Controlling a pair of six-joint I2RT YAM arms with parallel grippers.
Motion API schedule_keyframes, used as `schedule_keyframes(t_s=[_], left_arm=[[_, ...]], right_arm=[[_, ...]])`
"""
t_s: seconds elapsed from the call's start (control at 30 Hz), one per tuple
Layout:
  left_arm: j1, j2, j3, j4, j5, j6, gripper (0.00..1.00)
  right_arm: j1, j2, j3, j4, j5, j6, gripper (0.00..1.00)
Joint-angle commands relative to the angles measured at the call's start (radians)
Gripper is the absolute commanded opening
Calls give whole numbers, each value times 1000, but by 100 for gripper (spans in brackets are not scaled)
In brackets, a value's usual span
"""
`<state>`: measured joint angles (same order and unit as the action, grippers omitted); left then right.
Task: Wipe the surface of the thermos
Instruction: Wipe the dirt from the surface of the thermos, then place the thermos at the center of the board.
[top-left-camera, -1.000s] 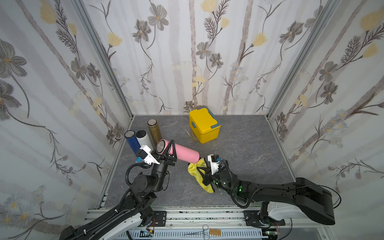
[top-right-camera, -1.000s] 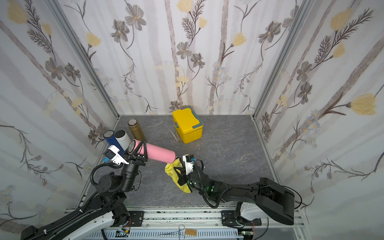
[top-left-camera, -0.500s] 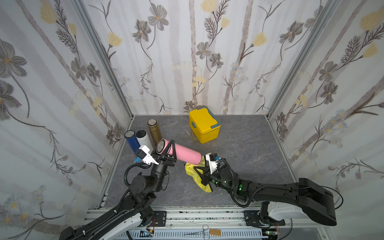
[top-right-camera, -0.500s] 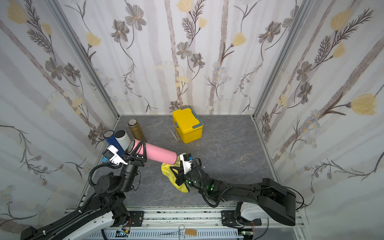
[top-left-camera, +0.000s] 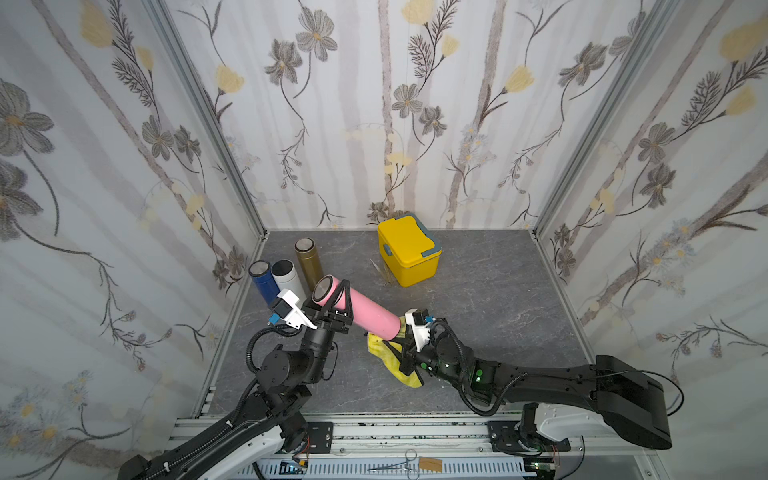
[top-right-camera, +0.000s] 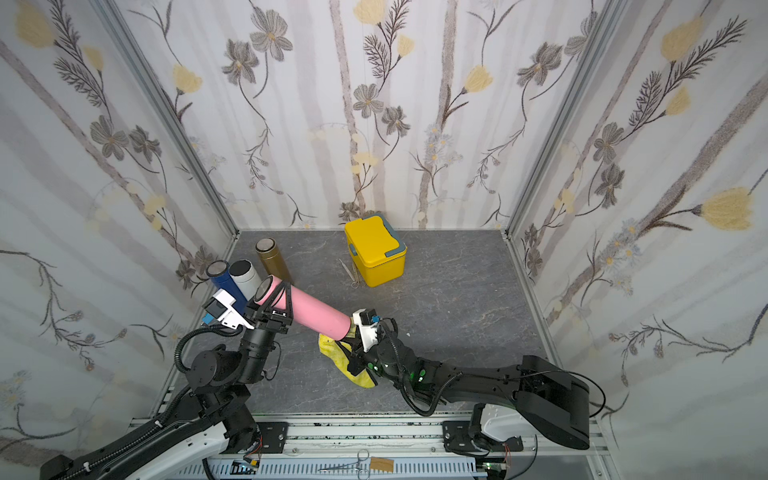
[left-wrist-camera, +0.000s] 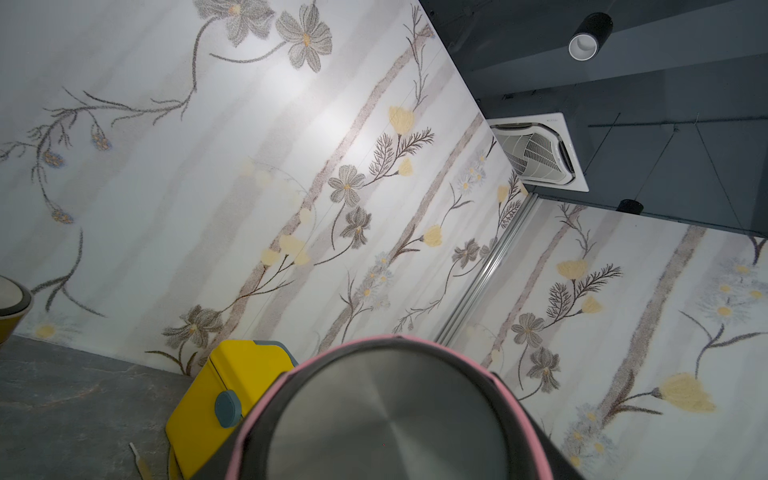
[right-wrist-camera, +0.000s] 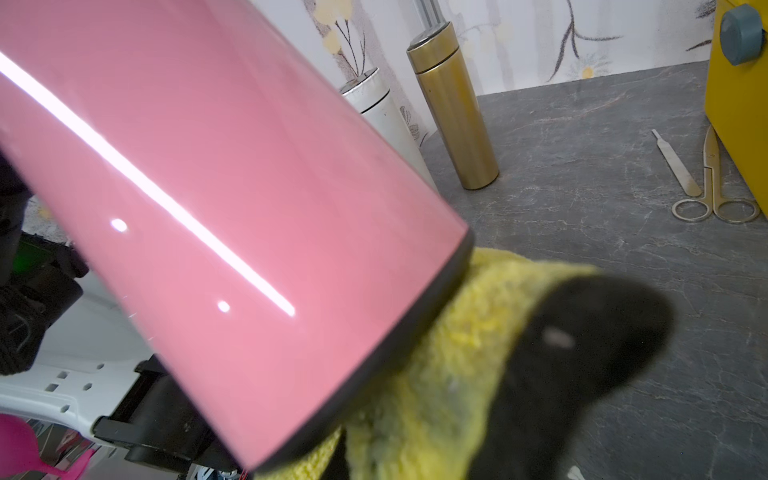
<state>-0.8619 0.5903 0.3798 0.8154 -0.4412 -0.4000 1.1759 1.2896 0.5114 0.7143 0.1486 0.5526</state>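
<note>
In both top views the pink thermos (top-left-camera: 368, 313) (top-right-camera: 316, 309) hangs tilted above the floor, steel lid end up and to the left. My left gripper (top-left-camera: 338, 297) (top-right-camera: 279, 297) is shut on it just below that lid (left-wrist-camera: 386, 419). My right gripper (top-left-camera: 399, 336) (top-right-camera: 353, 332) is shut on the yellow cloth (top-left-camera: 392, 361) (top-right-camera: 345, 361). In the right wrist view the cloth (right-wrist-camera: 457, 365) presses against the dark base rim of the thermos (right-wrist-camera: 232, 199), with one black finger (right-wrist-camera: 582, 353) over it. The rest of the cloth hangs down to the floor.
A yellow box (top-left-camera: 409, 249) with a grey lid clasp stands at the back. Gold (top-left-camera: 309, 262), white (top-left-camera: 286, 278) and blue (top-left-camera: 262, 280) flasks stand by the left wall. Scissors (right-wrist-camera: 712, 195) and tweezers (right-wrist-camera: 675, 164) lie beside the box.
My right gripper has shifted a little to the left with the cloth, closer against the thermos's lower end. The left arm has hardly moved, but the thermos has tilted more steeply, its lower end swung toward the front.
</note>
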Motion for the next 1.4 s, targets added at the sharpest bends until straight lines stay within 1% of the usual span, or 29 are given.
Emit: schedule_keyframes(t_s=[0.0,0.03,0.1,0.17,0.27,0.33,0.4,0.5,0.6,0.7,0.77,0.9,0.97,1.07,1.13,1.17,1.27,1.37], left_arm=[[0,0,8,29,19,-13,0],[0,0,9,30,19,-13,0],[1,3,9,29,17,-11,0],[0,7,8,33,10,-4,0],[1,23,0,55,-18,23,0],[1,47,0,83,-20,60,0],[1,83,25,68,-28,77,0],[-2,173,70,49,4,91,0],[-16,283,115,61,45,93,0],[-37,385,153,89,46,117,0],[-57,449,175,111,25,140,0],[-92,563,214,165,14,186,0],[-107,633,246,178,13,199,0],[-116,747,311,170,15,206,0],[-124,821,347,179,9,218,0],[-129,860,362,198,8,237,0],[-148,988,392,290,-12,308,0],[-155,1101,424,402,-56,378,0]], right_arm=[[-50,-37,-44,71,43,46,0],[-69,-45,-59,73,35,63,0],[-76,-57,-71,62,36,57,0],[-76,-75,-56,-16,68,56,0],[-76,-144,-45,-155,174,58,0],[-80,-221,-48,-254,270,58,0],[-94,-297,-42,-362,357,57,0],[-147,-399,-34,-502,478,53,0],[-234,-460,-66,-516,525,26,0],[-345,-470,-74,-527,535,1,0],[-444,-463,-75,-526,551,-13,0],[-603,-437,-97,-477,557,-44,0],[-692,-403,-112,-442,540,-48,0],[-812,-340,-141,-376,464,-31,0],[-862,-293,-159,-325,423,-26,0],[-874,-266,-166,-301,425,-27,0],[-888,-203,-171,-258,439,-27,0],[-889,-189,-171,-237,414,-32,0]])
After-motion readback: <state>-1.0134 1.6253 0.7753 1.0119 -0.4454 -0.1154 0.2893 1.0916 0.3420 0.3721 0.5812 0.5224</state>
